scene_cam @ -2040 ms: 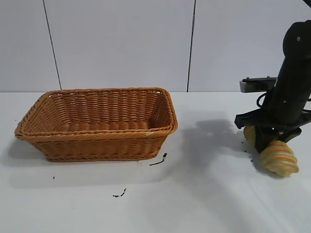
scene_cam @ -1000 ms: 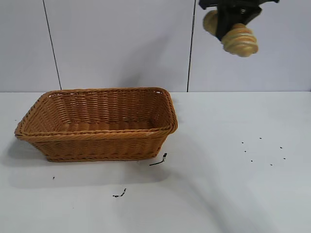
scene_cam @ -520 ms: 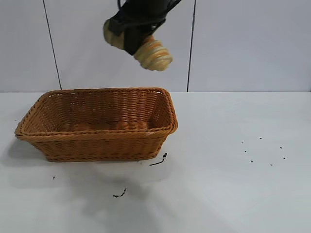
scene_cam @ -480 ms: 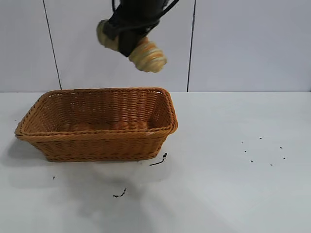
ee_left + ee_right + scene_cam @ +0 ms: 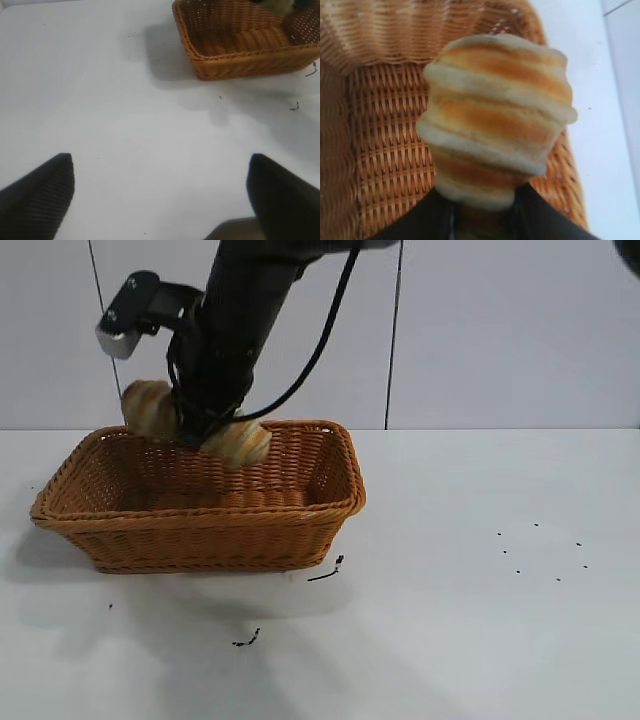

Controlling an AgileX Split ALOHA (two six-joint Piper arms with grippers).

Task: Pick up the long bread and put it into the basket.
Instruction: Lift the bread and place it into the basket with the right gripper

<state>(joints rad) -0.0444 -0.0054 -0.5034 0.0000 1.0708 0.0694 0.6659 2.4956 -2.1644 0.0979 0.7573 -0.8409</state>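
One oblong ridged loaf of pale tan bread with orange-brown stripes (image 5: 238, 443) is being held crosswise in the right claw (image 5: 205, 430), whose fingers are being kept closed on the loaf's middle. The loaf is being carried just above the far rim of one large rectangular orange-brown woven wicker basket (image 5: 200, 525); contact with the wicker cannot be told. In the right wrist view, the loaf (image 5: 497, 120) is being seen over the basket's woven interior (image 5: 380, 150). The basket is being supported by one white desk (image 5: 470, 620), on which several small dark specks (image 5: 540, 550) are being noted. The left claw (image 5: 160, 200) is being kept wide apart over bare desk, well away from the basket (image 5: 240, 42).
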